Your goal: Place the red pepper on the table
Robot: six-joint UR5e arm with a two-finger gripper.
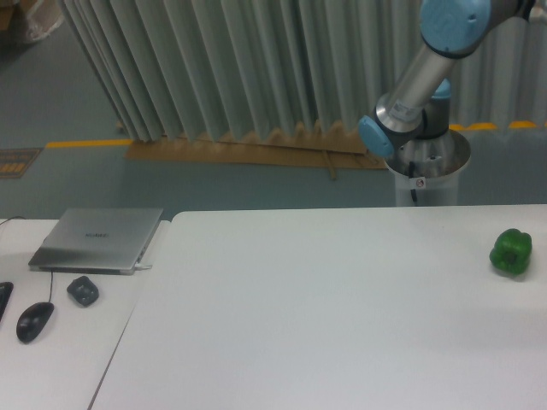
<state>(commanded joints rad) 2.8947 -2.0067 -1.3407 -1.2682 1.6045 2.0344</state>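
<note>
The red pepper is out of view. The white table (pixel 325 316) fills the middle and right of the camera view. Only the arm's base and lower joints (pixel 410 111) show at the top right, behind the table's far edge. The arm runs up out of the frame, so the gripper is not in view.
A green bell pepper (pixel 511 252) sits on the table near its right edge. On the narrower white desk (pixel 60 342) at the left lie a closed grey laptop (pixel 98 239), a small dark object (pixel 83 290) and a black mouse (pixel 34 321).
</note>
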